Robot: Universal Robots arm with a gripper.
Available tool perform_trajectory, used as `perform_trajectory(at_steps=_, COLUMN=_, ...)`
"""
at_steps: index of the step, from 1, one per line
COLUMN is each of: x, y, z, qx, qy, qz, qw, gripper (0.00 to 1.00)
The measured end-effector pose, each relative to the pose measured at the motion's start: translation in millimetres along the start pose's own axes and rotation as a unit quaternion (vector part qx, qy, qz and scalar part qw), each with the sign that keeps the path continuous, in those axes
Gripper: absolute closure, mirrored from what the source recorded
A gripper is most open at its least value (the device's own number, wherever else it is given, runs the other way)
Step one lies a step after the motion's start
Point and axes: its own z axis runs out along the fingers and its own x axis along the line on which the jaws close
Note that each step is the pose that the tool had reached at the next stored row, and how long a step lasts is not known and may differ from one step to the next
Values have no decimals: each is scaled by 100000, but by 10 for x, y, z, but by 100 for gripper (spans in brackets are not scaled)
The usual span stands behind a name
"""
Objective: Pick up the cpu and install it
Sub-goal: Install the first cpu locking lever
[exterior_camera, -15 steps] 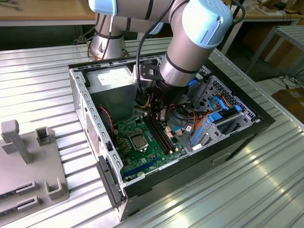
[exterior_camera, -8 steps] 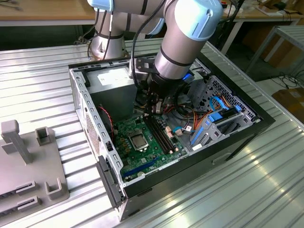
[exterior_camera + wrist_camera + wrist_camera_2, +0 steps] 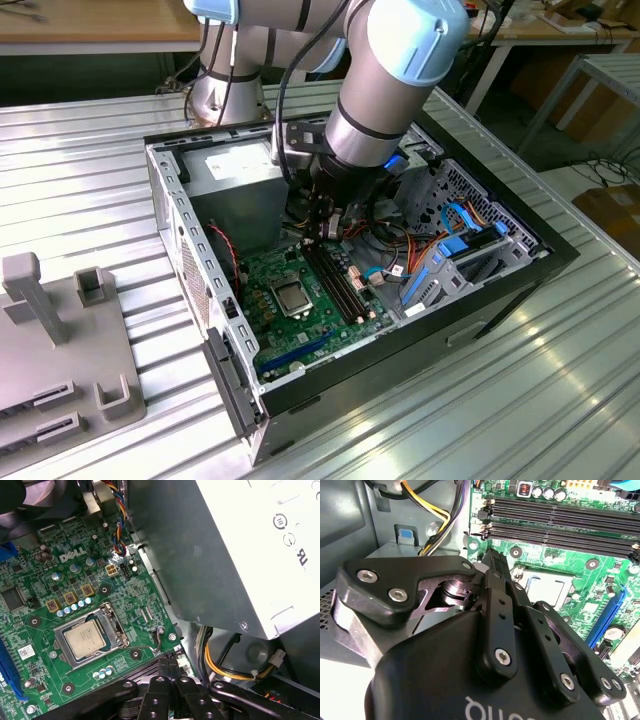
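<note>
- On the exterior view's left, a grey fixture block [image 3: 60, 350] stands on the ribbed metal table [image 3: 500, 400], well apart from the open computer case [image 3: 250, 400].
- Further right, inside the case, the cpu [image 3: 292, 297] lies flat within the socket frame [image 3: 275, 297] on the green motherboard [image 3: 262, 330]. In the first wrist view the cpu [image 3: 84, 638] also sits inside the frame, and the frame looks open around it.
- The gripper [image 3: 326, 228] hangs above the long black memory slots [image 3: 340, 285], near the cpu but not over it. In the first wrist view its fingers [image 3: 168, 667] are pressed together with nothing between them, so it is closed and empty.
- The power supply [image 3: 240, 550] on the left and loose cables [image 3: 420, 255] on the right are close to the arm.
- My judgement of the risk: if the chip is not seated evenly, pressing could bend pins. The closed fingers could also strike the memory slots or catch a cable, because the space is narrow.
</note>
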Motion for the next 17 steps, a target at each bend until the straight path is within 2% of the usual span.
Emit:
perform_trajectory(at_steps=11, x=-49, y=29, z=39, qx=-10, qy=-23, qz=-14, qw=100000, gripper=89)
perform_trajectory(at_steps=17, x=-37, y=108, z=62, qx=35, qy=-45, qz=-23, qw=100000, gripper=89)
